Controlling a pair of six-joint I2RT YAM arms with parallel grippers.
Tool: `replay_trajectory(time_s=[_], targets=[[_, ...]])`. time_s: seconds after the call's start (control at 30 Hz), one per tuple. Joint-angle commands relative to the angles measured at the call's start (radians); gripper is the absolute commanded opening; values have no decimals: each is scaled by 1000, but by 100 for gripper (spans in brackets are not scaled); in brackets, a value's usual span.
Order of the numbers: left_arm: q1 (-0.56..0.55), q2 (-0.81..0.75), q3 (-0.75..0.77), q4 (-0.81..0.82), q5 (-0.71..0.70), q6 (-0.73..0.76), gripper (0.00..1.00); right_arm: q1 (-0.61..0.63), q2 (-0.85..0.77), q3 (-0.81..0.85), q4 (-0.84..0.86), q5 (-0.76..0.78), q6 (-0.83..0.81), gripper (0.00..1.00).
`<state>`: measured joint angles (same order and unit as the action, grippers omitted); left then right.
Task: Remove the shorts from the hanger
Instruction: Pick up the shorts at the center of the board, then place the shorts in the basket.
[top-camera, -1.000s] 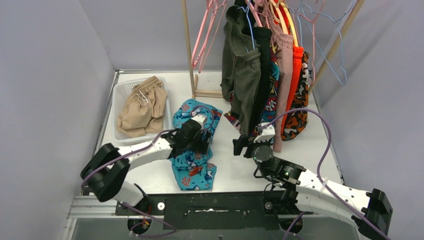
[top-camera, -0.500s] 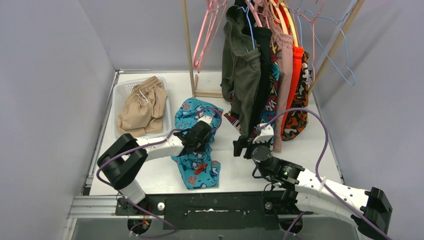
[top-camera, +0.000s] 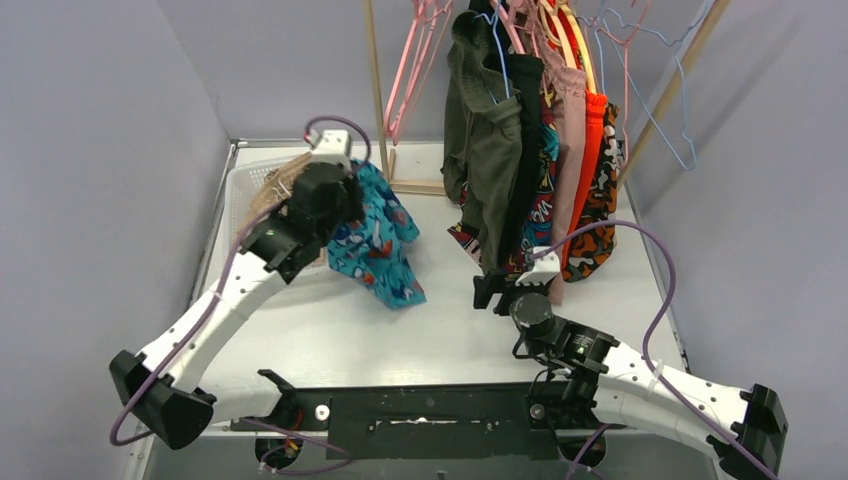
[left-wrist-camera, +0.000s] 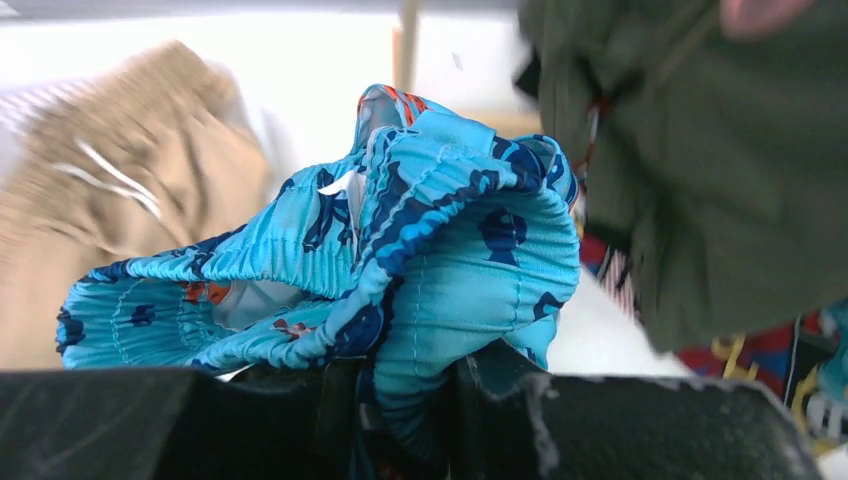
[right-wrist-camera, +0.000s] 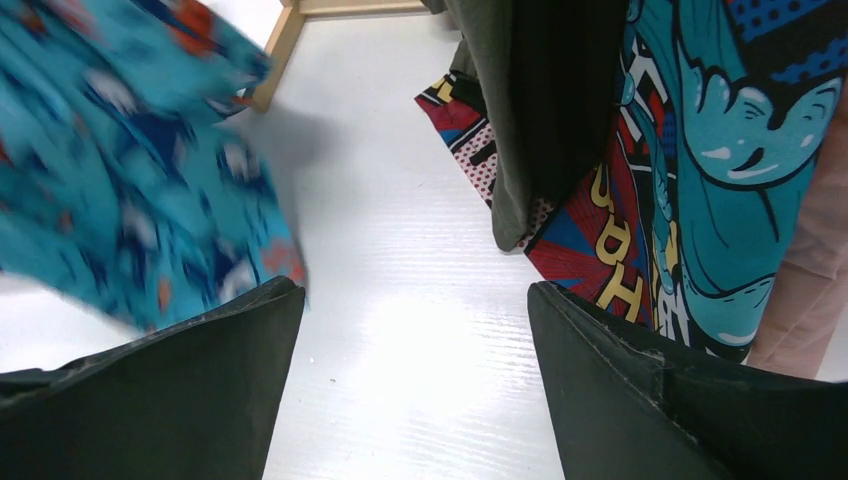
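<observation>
The left arm has swung up and back from the middle of the desk (top-camera: 330, 330), taking the teal shark-print shorts (top-camera: 378, 245) with it. A second ago they lay flat on the surface; now they dangle in the air just beside the basket (top-camera: 240, 172). The left hand (top-camera: 338, 200) is clamped on a bunched fold of the elastic waist, and its own camera shows the cloth pinched between the fingers. My guess is it's carrying them to the basket, where the tan shorts (top-camera: 268, 190) already lie.

The right hand (top-camera: 490, 292) has barely shifted. It hovers low over the desk with its fingers spread wide and nothing in them, just under the hem of the olive shorts (top-camera: 485, 150). These hang with the rest on the rack (top-camera: 377, 90), so the hand looks poised for the next pull.
</observation>
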<state>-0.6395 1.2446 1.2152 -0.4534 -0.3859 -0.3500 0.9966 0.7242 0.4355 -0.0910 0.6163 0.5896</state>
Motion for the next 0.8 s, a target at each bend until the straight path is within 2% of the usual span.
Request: replay_trajectory(time_s=[0.0,0.27,0.5,0.57,0.63,0.77], targets=[[92,-61,160,-87,-81,110,0,8,-24,7,53,63,19,85],[248,-30,413,-53,-254,295,0,6,-42,-10,61,68,13,86],[297,63,541,50,-334,470,0,7,-44,-7,75,56,-3,86],[335,66,524,73,-299,470,0,6,-45,-4,72,54,-5,86],[385,60,458,92,-185,443,0,6,-49,-1,69,53,-4,86],[443,61,251,128,-72,345,0,6,-62,-1,63,52,-12,86]])
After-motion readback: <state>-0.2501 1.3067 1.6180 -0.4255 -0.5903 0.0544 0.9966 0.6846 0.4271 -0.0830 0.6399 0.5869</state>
